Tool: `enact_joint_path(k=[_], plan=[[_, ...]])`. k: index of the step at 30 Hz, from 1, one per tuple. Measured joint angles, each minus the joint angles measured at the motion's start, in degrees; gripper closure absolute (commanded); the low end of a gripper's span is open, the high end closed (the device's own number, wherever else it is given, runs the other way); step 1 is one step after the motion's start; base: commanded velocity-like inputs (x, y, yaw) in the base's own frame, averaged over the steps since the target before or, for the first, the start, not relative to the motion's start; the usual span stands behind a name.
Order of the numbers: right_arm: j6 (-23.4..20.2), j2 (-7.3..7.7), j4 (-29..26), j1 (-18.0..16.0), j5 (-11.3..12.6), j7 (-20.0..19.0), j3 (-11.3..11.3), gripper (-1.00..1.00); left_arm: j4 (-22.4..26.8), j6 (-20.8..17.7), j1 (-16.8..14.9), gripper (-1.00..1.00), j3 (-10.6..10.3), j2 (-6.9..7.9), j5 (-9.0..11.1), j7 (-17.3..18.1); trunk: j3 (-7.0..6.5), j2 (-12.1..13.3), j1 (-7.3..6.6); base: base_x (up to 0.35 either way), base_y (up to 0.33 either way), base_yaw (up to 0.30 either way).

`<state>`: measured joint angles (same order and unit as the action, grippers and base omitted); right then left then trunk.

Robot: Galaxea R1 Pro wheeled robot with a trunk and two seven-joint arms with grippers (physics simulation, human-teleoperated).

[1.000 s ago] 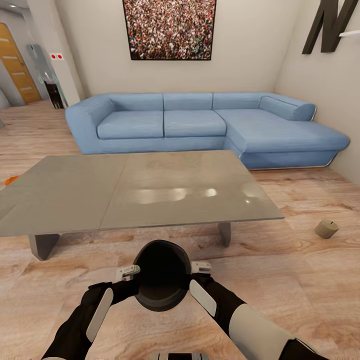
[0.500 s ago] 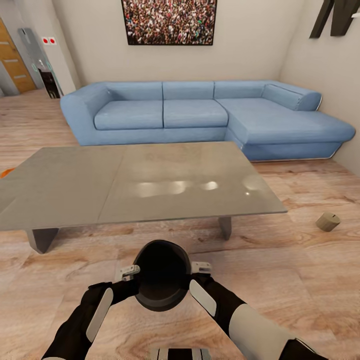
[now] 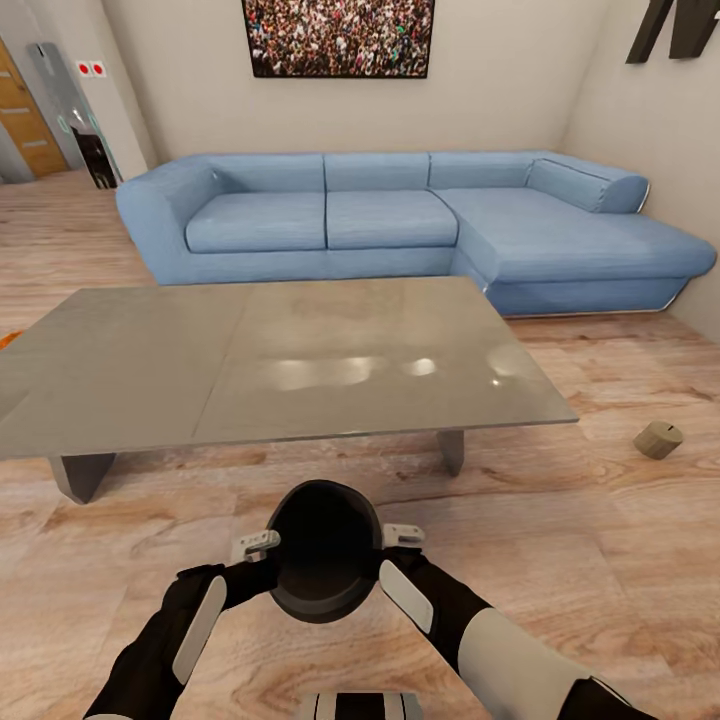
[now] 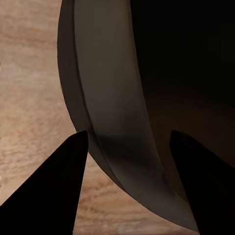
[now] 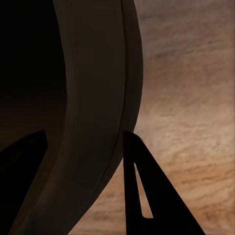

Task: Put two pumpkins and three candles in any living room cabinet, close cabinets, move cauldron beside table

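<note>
Cauldron: lower centre of frame, rim pinched by left gripper and right gripper. Table: mid-frame, just beyond. Step: cauldron placement. Next: lower beside table, release.

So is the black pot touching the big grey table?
Apart. In the head view, bare wood floor shows between the cauldron, held by both hands, and the table's near edge.

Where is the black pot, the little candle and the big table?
cauldron [image 3: 325, 555], head view, dark inside of its mouth.
candle [image 3: 657, 439], head view, its side.
table [image 3: 150, 350], head view, bare top.
</note>
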<state>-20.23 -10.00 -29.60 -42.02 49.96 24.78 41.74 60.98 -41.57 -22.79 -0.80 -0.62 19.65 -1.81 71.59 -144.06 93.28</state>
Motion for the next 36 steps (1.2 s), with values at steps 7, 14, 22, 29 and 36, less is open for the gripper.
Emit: enact_joint_path(k=[7, 14, 22, 29, 36], plan=[[-0.38, 0.00, -0.47, -0.01, 0.00, 0.63, 0.07, 1.00, 0.00, -0.02, 0.00, 1.00, 0.15, 0.02, 0.30, 0.03, 0.00, 0.00, 0.00, 0.200, 0.000, 0.000], [-0.51, 0.00, -0.69, -0.02, 0.01, 0.91, 0.12, 1.00, 0.01, 0.00, 0.00, 1.00, 0.22, 0.02, 0.44, 0.06, 0.00, 0.00, 0.00, 0.151, 0.000, 0.000], [-0.39, 0.00, -0.45, -0.01, 0.00, 0.60, 0.05, 1.00, 0.01, -0.04, 0.00, 1.00, 0.14, 0.01, 0.30, 0.02, 0.00, 0.00, 0.00, 0.020, 0.000, 0.000], [-0.37, 0.00, -0.49, -0.01, 0.00, 0.65, 0.07, 1.00, 0.00, 0.01, 0.00, 1.00, 0.14, 0.02, 0.31, 0.03, 0.00, 0.00, 0.00, 0.005, 0.000, 0.000], [-0.39, 0.00, -0.54, -0.02, 0.01, 0.71, 0.10, 1.00, 0.00, 0.01, 0.00, 1.00, 0.17, 0.02, 0.34, 0.05, 0.00, 0.00, 0.00, 0.000, 0.000, 0.000]])
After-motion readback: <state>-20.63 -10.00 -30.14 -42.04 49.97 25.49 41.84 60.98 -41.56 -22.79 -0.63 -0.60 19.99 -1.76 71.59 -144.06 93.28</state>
